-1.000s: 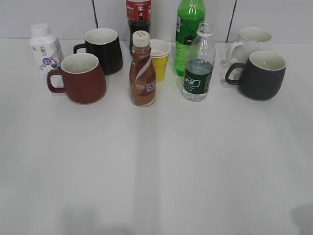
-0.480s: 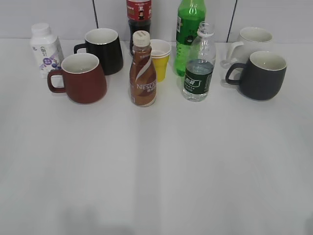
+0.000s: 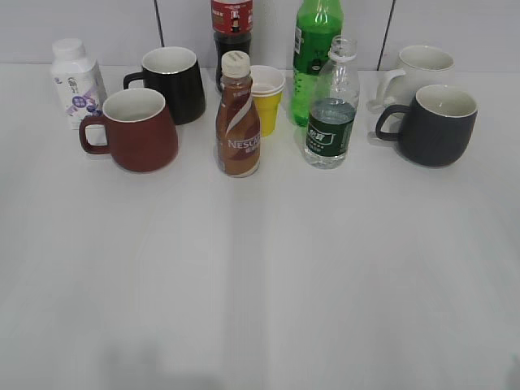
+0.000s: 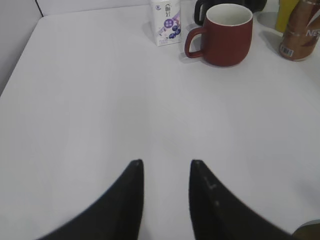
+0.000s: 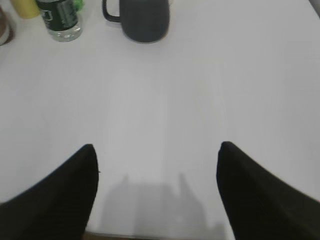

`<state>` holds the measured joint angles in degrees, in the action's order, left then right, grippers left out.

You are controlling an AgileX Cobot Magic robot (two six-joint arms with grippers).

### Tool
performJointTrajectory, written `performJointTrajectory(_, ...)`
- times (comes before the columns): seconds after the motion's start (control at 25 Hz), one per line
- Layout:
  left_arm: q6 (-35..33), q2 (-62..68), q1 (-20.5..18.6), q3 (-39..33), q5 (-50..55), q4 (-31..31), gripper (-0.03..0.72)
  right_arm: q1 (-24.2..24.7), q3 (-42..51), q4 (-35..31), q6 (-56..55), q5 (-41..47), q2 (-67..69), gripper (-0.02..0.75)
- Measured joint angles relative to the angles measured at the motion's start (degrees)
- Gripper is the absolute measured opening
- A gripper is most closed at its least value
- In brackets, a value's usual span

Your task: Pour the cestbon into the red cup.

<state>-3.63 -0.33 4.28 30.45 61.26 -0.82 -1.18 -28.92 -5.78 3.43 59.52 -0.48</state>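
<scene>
Nothing grasped yet: our left gripper [image 4: 166, 167] is slightly parted and empty, right gripper [image 5: 156, 150] wide and empty; cestbon [image 3: 330, 104] stands far right-centre, red cup [image 3: 140, 130] far left, so reaching the bottle comes next.

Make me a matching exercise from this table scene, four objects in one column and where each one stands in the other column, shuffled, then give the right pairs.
Column A
1. red cup
2. cestbon
3. dark grey mug
4. Nescafe bottle

Column B
a. far right, in front of the white mug
b. between the red cup and the cestbon
c. far left, handle pointing left, in front of the black mug
d. just in front of the green soda bottle

Pairs: 1-c, 2-d, 3-a, 4-b
</scene>
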Motion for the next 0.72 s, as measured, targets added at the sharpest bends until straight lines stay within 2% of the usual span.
performJointTrajectory(0.72,0.0,0.0,0.0,0.0,0.0,0.0,0.237,-0.78,0.0,-0.05,0.0,0.0,0.0,0.554)
